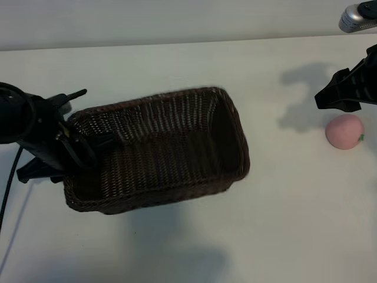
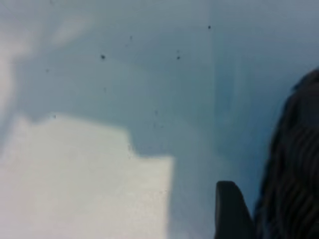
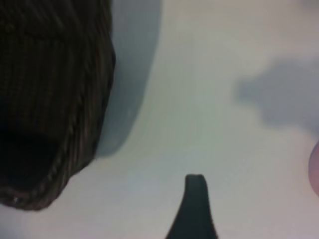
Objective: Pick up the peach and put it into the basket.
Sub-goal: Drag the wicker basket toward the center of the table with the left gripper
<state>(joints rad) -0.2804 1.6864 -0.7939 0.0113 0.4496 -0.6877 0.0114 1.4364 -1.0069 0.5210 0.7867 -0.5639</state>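
Note:
The basket, dark-brown woven wicker, lies at centre-left of the white table; its far rim looks smeared. My left gripper stands astride the basket's left end, part inside and part outside the wall. In the left wrist view the basket's wall runs close beside that gripper. The peach, a small pink ball with a green mark, rests on the table at the far right, well apart from the basket. My right gripper hovers open just behind and left of the peach, holding nothing. One of its fingers shows, with the peach's edge off to the side.
A silver object sits at the far right corner. A black cable trails from the left arm to the table's front. Bare table lies between basket and peach. In the right wrist view the basket's corner fills one side.

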